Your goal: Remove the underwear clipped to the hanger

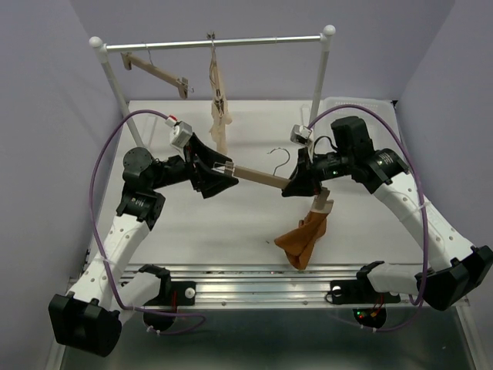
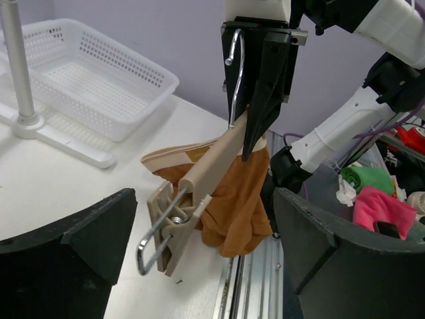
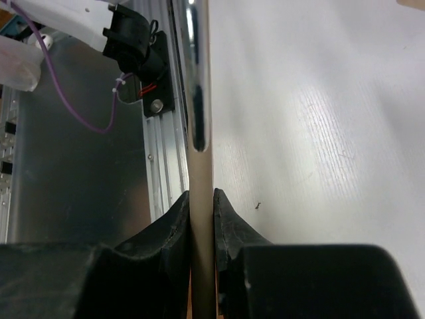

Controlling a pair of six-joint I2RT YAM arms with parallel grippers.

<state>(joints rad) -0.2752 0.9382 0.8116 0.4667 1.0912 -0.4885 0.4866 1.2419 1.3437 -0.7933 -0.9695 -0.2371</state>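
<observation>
Dangling underwear [image 1: 304,239] hangs just below right jaws clamping the hanger [image 1: 258,176].

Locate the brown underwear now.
Top view, right of centre: the underwear hangs from the hanger's right end, just below the right gripper, near the front rail.

Bright, even lighting; shadows soft. Glare streaks the hanger [image 3: 202,173] in the right wrist view, apparently defocused.

Rust-orange underwear [image 1: 304,239], pale tan hanger [image 1: 258,176]
</observation>
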